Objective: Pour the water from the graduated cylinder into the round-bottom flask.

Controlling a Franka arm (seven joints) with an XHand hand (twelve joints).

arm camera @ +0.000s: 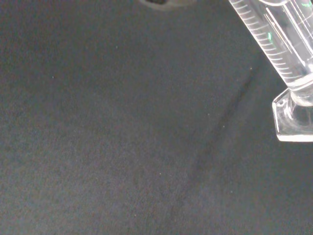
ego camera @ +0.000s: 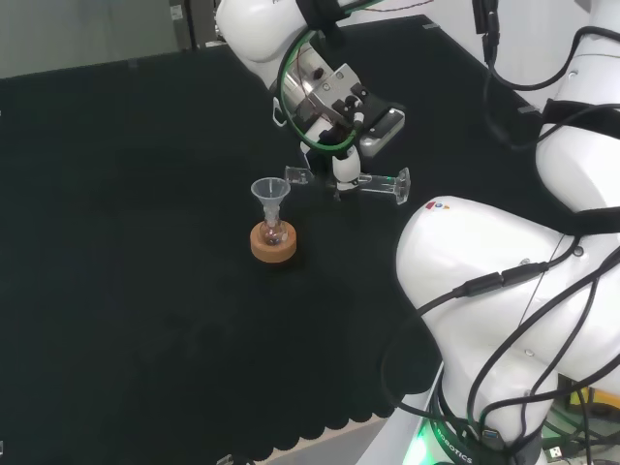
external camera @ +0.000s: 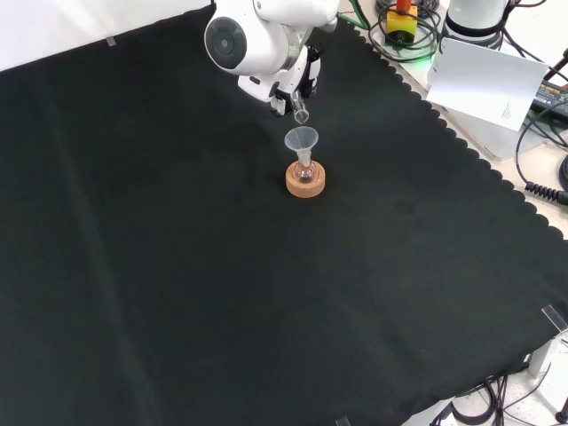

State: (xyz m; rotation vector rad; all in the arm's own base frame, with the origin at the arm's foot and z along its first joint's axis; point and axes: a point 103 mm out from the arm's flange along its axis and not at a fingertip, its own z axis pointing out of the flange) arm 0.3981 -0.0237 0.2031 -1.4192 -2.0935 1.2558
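Observation:
In the head view my hand (ego camera: 341,145) is curled round a clear graduated cylinder (ego camera: 373,182) and holds it about level above the cloth. Its mouth points left and its foot points right. The mouth ends just right of and a little above a clear funnel (ego camera: 268,192). The funnel sits in a small round-bottom flask (ego camera: 275,232) on a cork ring (ego camera: 274,244). In the front view the cylinder's mouth (external camera: 301,114) hangs just above the funnel (external camera: 302,139), flask (external camera: 305,169) and cork ring (external camera: 305,182). The wrist view shows the cylinder's ruled wall (arm camera: 274,41) and its foot. I cannot tell how much water it holds.
The arm's white links (ego camera: 504,281) fill the right of the head view, and one link (external camera: 253,40) stands before the hand in the front view. The cloth's scalloped edge (external camera: 461,146) runs along the right of the front view, with papers and cables beyond it.

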